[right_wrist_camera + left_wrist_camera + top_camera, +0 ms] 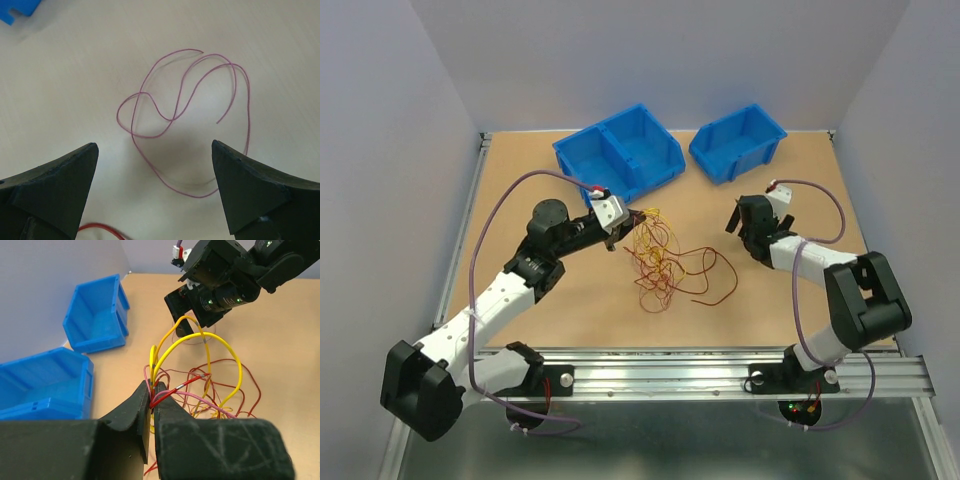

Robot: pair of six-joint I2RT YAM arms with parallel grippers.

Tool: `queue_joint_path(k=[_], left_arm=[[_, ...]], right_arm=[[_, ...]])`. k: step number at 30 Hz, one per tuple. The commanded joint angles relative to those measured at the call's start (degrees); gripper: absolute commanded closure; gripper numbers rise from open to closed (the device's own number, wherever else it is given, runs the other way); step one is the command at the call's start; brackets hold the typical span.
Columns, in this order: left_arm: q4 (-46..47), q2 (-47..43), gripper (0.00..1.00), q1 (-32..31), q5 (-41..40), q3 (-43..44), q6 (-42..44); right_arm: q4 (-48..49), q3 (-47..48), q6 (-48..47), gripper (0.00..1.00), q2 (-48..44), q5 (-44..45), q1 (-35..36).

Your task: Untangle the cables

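Observation:
The cables (660, 262) lie as a loose tangle of red, yellow and orange strands on the table's middle. My left gripper (625, 228) is at the tangle's upper left edge. In the left wrist view it (152, 397) is shut on several strands, red, pink and yellow, and yellow loops (200, 347) arch up from the jaws. My right gripper (738, 222) is open and empty to the right of the tangle. In the right wrist view it (154, 146) hovers over a single thin pink-purple wire (176, 112) looped flat on the table, apart from the fingers.
A double blue bin (620, 150) stands at the back centre and a single blue bin (738, 142) at the back right. The right arm (225, 280) is close behind the tangle in the left wrist view. A red strand (102, 230) bends near the right gripper.

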Motion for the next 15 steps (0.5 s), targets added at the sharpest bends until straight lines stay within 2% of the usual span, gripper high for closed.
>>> queue_joint_path(k=[1,7,10,11,13,14,15], left_arm=[[2.45,0.6,0.87,-0.33,-1.21,1.0,2.6],[2.27,0.96,0.88,-0.51,-1.91,1.27,3.13],[2.27,0.69,0.88,-0.6,-2.0,1.18,3.22],[2.27,0.61,0.88,-0.6,-2.08,1.27,3.13],[2.09,0.61,0.88,-0.6,-2.17,1.27,3.22],[2.18,0.52,0.88,-0.6,-2.26,1.27,3.31],[2.01,0.61,0.88,-0.68,-2.26,1.27,3.22]], right_arm=[[-0.26,7.01,0.92,0.0,5.21,2.58,-1.23],[-0.43,12.28,2.5,0.0,14.09,2.32,-3.16],[-0.52,13.08,3.2,0.05,16.82,2.41,-3.43],[-0.52,13.61,3.21,0.16,17.96,2.41,-3.43],[-0.61,14.05,3.3,0.27,18.58,2.32,-3.43],[-0.61,14.4,3.3,0.39,18.76,2.15,-3.43],[-0.61,14.58,3.21,0.44,18.85,1.88,-3.34]])
